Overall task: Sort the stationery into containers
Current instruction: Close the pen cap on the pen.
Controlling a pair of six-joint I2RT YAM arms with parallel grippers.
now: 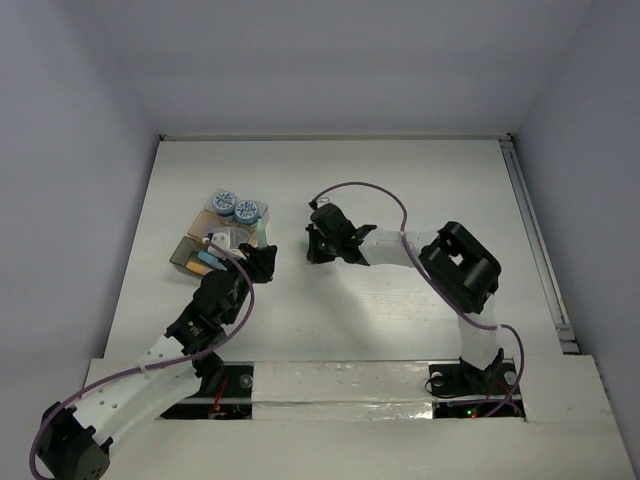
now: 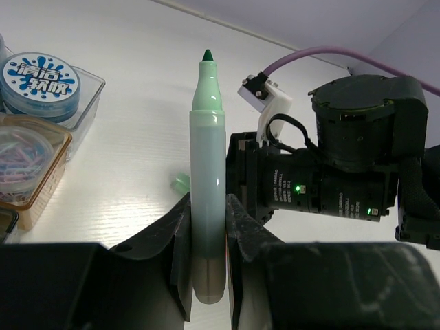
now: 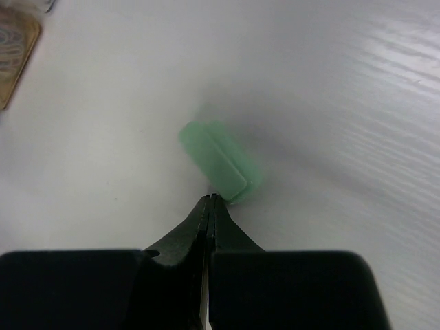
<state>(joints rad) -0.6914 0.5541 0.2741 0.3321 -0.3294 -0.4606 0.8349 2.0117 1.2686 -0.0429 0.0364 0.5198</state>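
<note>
Gripping, left jaws: clamped on the lower barrel of the green marker (image 2: 208, 158), whose uncapped tip points away from the wrist.
Right jaws: pressed together with nothing visible between them, their tips at the near end of the green cap (image 3: 218, 159).
Green cap: lying on the white surface (image 3: 344, 103), outside both boxes.
Clear box (image 2: 93, 86): left of the marker, holding a round blue-topped tub (image 2: 40, 79).
Brownish box (image 2: 55, 165): just beside the clear box, holding coloured clips (image 2: 17, 161).
</note>
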